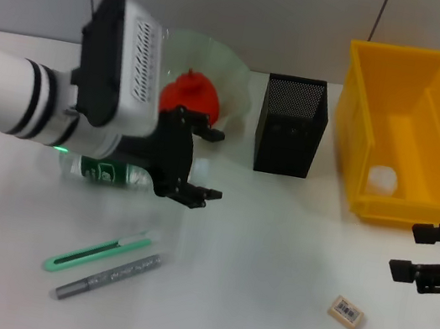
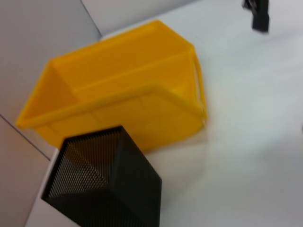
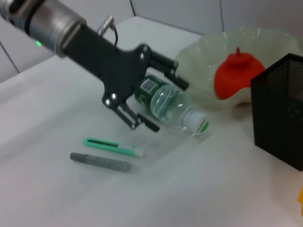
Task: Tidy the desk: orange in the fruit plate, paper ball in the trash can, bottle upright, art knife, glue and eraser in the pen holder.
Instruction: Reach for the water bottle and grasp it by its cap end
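We list: left arm, white tube, black rings, green light; white vented wrist box; black left gripper; black right gripper.

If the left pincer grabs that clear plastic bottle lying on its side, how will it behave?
The clear plastic bottle with the green label lies on its round side, so a nudge would probably roll it. Its thin walls likely flex when squeezed. The open left pincer hovers above it; contents unclear, weight uncertain.
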`<action>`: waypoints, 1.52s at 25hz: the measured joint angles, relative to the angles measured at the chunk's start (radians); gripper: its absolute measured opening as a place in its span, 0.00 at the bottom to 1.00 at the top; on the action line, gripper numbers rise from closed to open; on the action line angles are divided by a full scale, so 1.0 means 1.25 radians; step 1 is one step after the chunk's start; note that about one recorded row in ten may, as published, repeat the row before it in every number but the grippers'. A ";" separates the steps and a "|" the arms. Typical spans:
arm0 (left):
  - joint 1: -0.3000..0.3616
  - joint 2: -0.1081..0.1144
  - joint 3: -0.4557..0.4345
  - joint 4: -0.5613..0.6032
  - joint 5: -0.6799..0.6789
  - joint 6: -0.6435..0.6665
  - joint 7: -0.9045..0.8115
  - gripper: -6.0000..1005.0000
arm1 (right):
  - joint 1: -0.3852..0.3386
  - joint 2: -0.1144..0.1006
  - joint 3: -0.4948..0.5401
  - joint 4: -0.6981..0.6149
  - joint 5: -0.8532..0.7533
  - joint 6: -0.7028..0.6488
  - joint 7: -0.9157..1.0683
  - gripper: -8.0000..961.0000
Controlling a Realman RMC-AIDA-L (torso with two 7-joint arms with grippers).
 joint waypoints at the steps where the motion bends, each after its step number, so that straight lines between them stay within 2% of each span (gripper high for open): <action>1: -0.003 0.000 0.014 -0.003 0.012 -0.014 -0.006 0.80 | -0.001 0.000 0.002 -0.002 0.001 -0.001 0.001 0.84; 5: -0.025 -0.001 0.067 -0.034 0.058 -0.069 -0.032 0.80 | -0.001 0.000 0.002 -0.005 0.003 -0.003 0.006 0.84; 13: -0.056 -0.005 0.092 -0.112 0.078 -0.157 -0.027 0.80 | 0.012 0.003 -0.005 0.005 0.004 -0.001 0.010 0.84; 19: -0.071 -0.005 0.144 -0.159 0.085 -0.240 -0.026 0.80 | 0.028 0.005 -0.006 0.017 0.005 0.000 0.014 0.84; 27: -0.091 -0.005 0.156 -0.205 0.097 -0.287 -0.025 0.79 | 0.041 0.005 -0.006 0.039 0.007 0.002 0.017 0.84; 38: -0.096 -0.006 0.180 -0.232 0.101 -0.332 -0.025 0.73 | 0.053 0.005 -0.005 0.048 0.013 0.010 0.017 0.84</action>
